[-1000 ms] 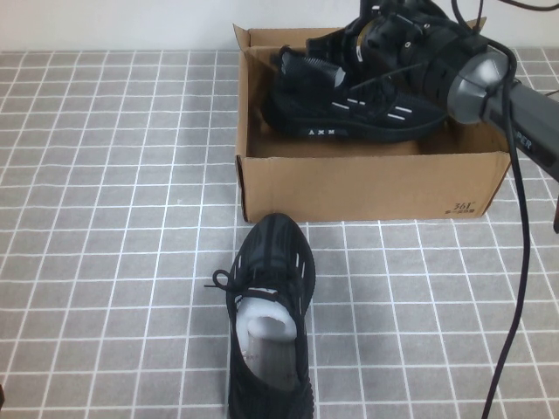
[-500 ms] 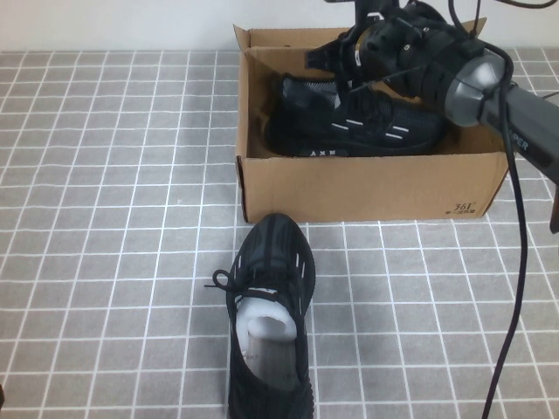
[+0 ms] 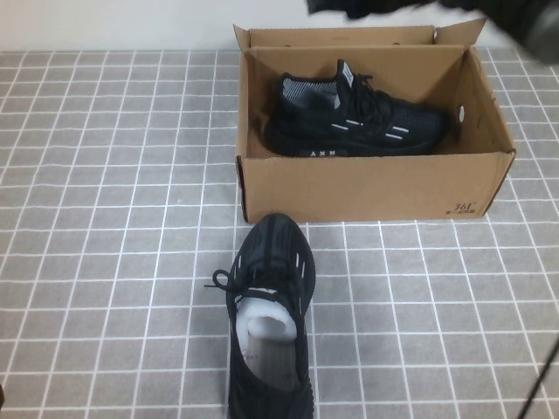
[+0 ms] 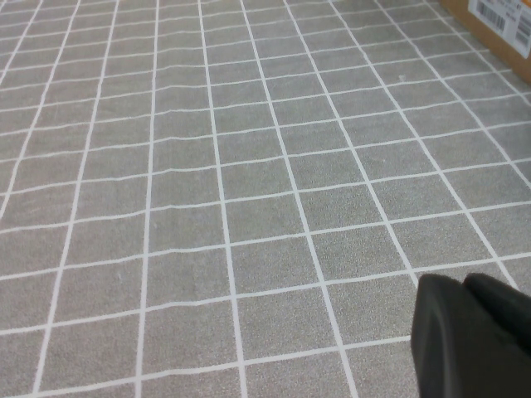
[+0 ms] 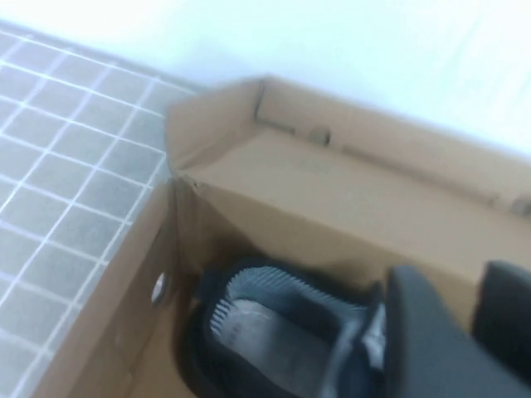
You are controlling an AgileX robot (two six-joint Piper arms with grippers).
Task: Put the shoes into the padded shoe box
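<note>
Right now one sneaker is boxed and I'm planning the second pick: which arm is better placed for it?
Probably the left. The left gripper hangs low over bare tiles, holding nothing, while the right gripper is up above the padded shoe box, over the boxed shoe. The shoe on the table lies left of centre.

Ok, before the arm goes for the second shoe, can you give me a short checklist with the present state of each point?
1. First shoe lies inside the padded shoe box: ok.
2. Right gripper has let go, nothing between its fingers, raised above the box: ok.
3. Second shoe stands free on the table, in front of the box: ok.
4. Room in the box for the second shoe: cannot tell.
5. Left gripper low over bare tiles, away from both shoes: ok.
6. White stuffing sits in the second shoe: ok.
</note>
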